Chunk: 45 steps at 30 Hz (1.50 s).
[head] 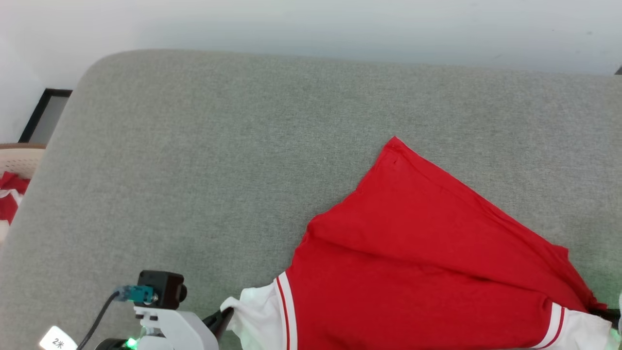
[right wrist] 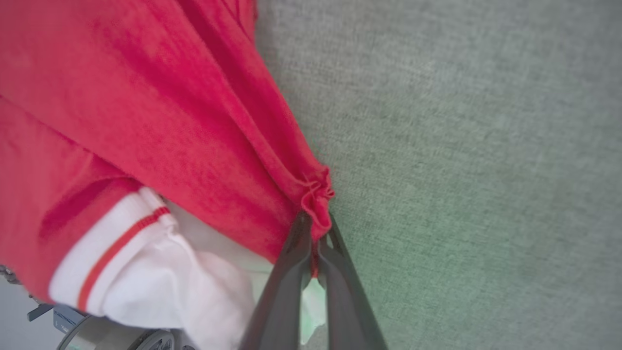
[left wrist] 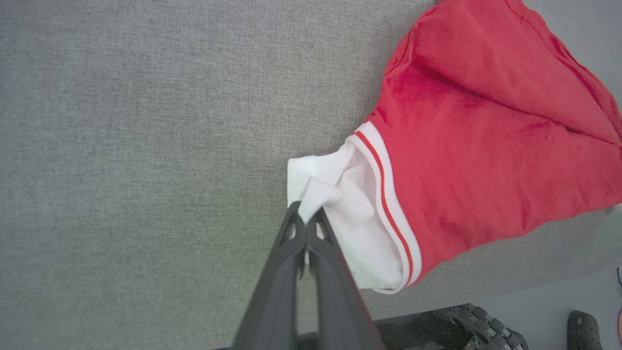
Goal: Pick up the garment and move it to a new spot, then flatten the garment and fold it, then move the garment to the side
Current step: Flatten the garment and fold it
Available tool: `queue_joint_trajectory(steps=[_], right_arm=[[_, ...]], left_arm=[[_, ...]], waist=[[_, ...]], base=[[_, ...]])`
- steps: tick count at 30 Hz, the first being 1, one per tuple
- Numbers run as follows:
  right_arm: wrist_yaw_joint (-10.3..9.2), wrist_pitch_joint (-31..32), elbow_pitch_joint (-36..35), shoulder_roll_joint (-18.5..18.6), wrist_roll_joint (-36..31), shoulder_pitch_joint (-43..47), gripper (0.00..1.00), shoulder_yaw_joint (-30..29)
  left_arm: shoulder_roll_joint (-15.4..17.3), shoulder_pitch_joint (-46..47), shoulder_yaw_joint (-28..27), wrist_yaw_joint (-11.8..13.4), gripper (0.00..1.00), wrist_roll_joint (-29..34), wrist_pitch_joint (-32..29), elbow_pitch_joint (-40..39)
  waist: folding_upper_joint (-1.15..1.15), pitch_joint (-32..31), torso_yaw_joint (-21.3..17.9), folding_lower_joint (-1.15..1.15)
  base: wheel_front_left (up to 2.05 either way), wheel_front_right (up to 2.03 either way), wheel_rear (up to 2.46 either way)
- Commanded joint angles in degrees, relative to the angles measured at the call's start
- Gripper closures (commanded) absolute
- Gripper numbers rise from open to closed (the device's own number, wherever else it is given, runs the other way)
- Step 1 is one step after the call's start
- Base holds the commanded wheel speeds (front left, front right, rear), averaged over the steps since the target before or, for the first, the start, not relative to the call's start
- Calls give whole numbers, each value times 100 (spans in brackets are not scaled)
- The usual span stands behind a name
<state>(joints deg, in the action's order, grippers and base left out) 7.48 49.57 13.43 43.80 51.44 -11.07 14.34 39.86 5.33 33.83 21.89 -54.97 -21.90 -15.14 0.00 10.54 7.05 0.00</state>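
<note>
The garment [head: 418, 262], a red T-shirt with white striped sleeve ends, lies partly spread on the grey cushioned surface [head: 218, 160] at the lower right of the head view, one corner pointing up. My left gripper [left wrist: 306, 218] is shut on the white left sleeve end [left wrist: 335, 189]; it shows at the bottom in the head view [head: 224, 313]. My right gripper [right wrist: 315, 228] is shut on a bunched red edge of the garment [right wrist: 146, 112], next to the other white sleeve end [right wrist: 146, 272]. At the right edge of the head view that grip point [head: 607, 311] is partly cut off.
A beige perforated basket [head: 19, 158] holding a red-and-white cloth bundle [head: 9, 194] sits at the far left, beyond the cushion's edge. A dark skirting strip runs along the foot of the wall behind it. The robot's wheeled base [left wrist: 466, 325] shows below the cushion's front edge.
</note>
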Motion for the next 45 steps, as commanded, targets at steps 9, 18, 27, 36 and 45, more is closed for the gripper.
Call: queue_joint_trajectory(steps=[9, 18, 27, 36, 45], right_arm=[[2, -408, 205, -509, -551, 201, 5, -83], [-2, -240, -131, -338, -748, 33, 0, -290], [-2, 40, -1196, -242, -963, -333, 0, -491], [-2, -825, -1206, -458, -1220, -1687, 0, 539], [-2, -1778, 183, -645, -1167, -3133, 0, 1943]], left_arm=[[48, -7, -13, -44, 100, -4, 24, 53], [35, -76, 7, -16, 100, 0, 54, 68], [-48, -60, 76, -64, 100, 27, 100, 61], [-280, 273, 284, -278, 100, 98, 31, 222], [-664, 827, 568, -599, 100, 218, -68, 532]], waist=[[0, -37, -74, 0], [0, -115, -66, 0], [0, -218, 129, 0], [0, -47, 637, 0], [0, 205, 1243, 0]], base=[[0, 0, 0], [0, 0, 0], [0, 0, 0], [0, 0, 0], [0, 0, 0]])
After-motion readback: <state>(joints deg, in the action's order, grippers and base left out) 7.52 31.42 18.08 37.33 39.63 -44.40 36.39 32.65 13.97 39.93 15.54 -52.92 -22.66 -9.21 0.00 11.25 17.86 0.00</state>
